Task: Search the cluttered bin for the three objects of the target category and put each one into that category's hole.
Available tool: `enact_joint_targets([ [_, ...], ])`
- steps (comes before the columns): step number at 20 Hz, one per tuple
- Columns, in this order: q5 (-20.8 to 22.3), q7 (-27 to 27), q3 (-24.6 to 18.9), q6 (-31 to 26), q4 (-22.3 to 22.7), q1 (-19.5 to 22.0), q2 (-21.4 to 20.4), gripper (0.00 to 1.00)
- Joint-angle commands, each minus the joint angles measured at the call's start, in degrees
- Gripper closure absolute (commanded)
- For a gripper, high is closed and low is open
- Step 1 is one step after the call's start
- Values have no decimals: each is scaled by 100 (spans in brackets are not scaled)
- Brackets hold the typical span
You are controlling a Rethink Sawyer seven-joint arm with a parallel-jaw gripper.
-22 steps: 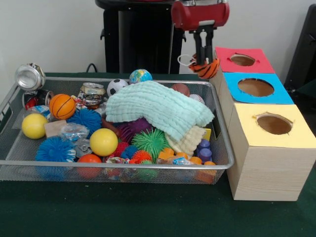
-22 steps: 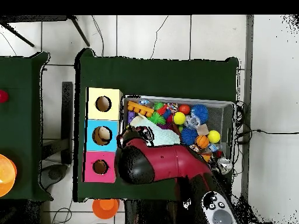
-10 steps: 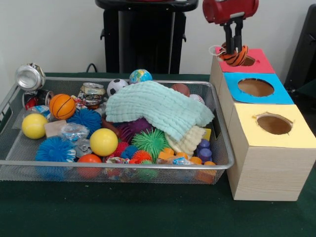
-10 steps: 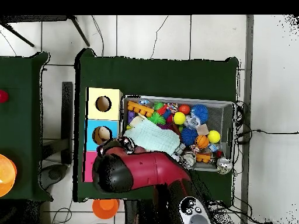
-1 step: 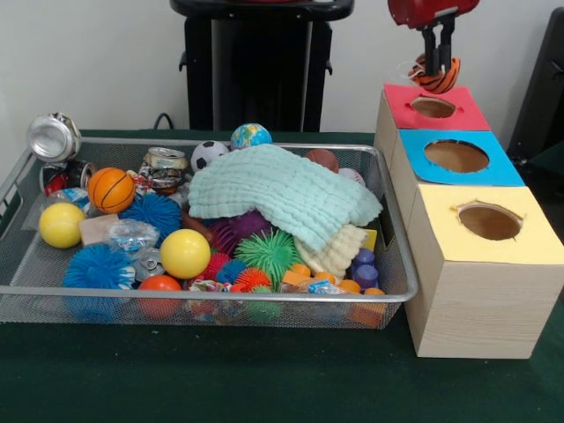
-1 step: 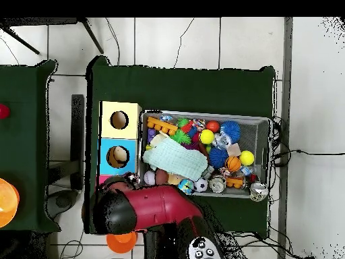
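Orange-and-black striped ball [image 5: 438, 75] with a thin white loop on its left side, pinched in the gripper [image 5: 438, 67] and hanging just above the red-topped box [image 5: 463, 114], right over its round hole [image 5: 433, 107]. Not touching the box top. Blue-topped box [image 5: 493, 168] and yellow-topped box [image 5: 529, 242] lined up beside it, holes open. Wire bin [image 5: 398, 284] packed with balls, spiky toys, cloths.

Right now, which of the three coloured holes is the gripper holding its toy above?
The red-topped hole, the farthest in the front view. The gripper hangs over it with the orange striped toy; the blue-topped hole and yellow-topped hole lie nearer the camera.
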State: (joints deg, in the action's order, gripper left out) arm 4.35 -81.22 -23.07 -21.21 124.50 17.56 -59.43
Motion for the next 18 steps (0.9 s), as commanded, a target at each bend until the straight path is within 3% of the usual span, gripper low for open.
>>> enact_joint_targets([
  [1, -355, -1277, 203, -358, 439, -174, -28, 100],
  [11, -508, -1102, 253, -541, 550, -155, -199, 100],
  [18, 107, -1126, 950, -1272, 86, -556, 85, 100],
])
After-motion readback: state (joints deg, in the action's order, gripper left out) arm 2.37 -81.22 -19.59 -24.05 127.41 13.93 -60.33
